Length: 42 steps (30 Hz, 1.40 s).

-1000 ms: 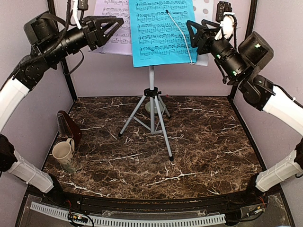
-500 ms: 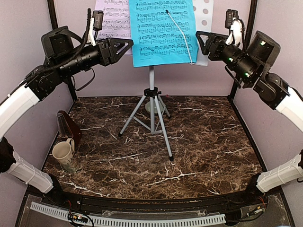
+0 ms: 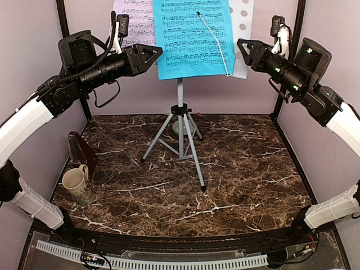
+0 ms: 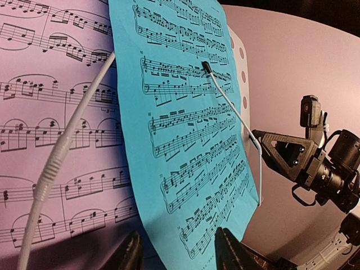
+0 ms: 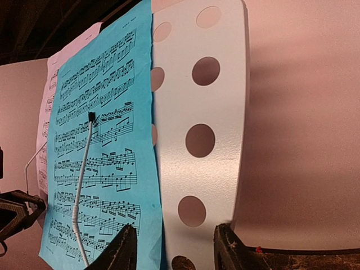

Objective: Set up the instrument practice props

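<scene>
The silver music stand [image 3: 180, 107] stands on its tripod at the back centre. Its perforated grey tray [image 5: 225, 112] holds the lilac sheet [image 3: 135, 22] at the left, with the bright-blue sheet [image 3: 191, 39] overlapping it under a thin wire arm [image 3: 216, 42]. My left gripper [image 3: 159, 54] hovers open at the blue sheet's left edge. In the left wrist view the left gripper [image 4: 177, 253] has the blue sheet's [image 4: 185, 140] lower corner ahead between its fingers, ungripped. My right gripper [image 3: 239, 45] is open beside the tray's right edge. The brown metronome [image 3: 80, 151] sits at the table's left.
A cream mug [image 3: 75, 183] stands just in front of the metronome. A small pale bowl [image 3: 175, 128] lies behind the tripod legs [image 3: 194, 154]. Lilac walls close the back and sides, with black posts in the corners. The marble tabletop [image 3: 242, 169] spreads right of the tripod.
My left gripper has swung right and down, from over the lilac sheet to the blue sheet's left edge. My right gripper has drawn back to the right, off the blue sheet.
</scene>
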### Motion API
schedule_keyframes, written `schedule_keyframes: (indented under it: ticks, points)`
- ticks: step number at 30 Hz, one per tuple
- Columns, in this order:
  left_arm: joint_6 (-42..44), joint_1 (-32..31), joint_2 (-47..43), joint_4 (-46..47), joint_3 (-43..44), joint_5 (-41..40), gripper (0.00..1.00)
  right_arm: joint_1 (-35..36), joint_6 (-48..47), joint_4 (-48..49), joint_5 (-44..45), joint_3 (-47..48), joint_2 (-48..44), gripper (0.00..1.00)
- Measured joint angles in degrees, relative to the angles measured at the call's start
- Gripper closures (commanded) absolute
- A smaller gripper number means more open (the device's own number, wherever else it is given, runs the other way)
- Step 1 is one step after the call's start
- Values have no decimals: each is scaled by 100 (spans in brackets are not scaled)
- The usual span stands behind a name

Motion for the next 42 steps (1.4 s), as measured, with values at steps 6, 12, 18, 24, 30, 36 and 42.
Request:
schedule_keyframes:
  ticks: [6,12,18,24,30,36,42]
  points:
    - [-66,-22,98,0,87,-70,64,-151,216,70,-264,-15,24,58]
    - [-92,-22,192,-24,205,-74,67,-216,348,149,-474,-17,122,60]
    - [-170,-24,299,-101,391,-155,64,-234,415,173,-640,-17,227,62]
    - [-387,-66,278,-111,374,-466,60,-234,450,177,-717,-17,264,64]
    - [-627,-92,107,-76,177,-713,60,-245,479,236,-767,-17,328,65]
    - [-695,-125,107,-76,177,-741,63,-249,553,313,-887,-13,391,67]
    - [-713,-184,260,-85,319,-739,65,-251,601,323,-957,-13,391,69]
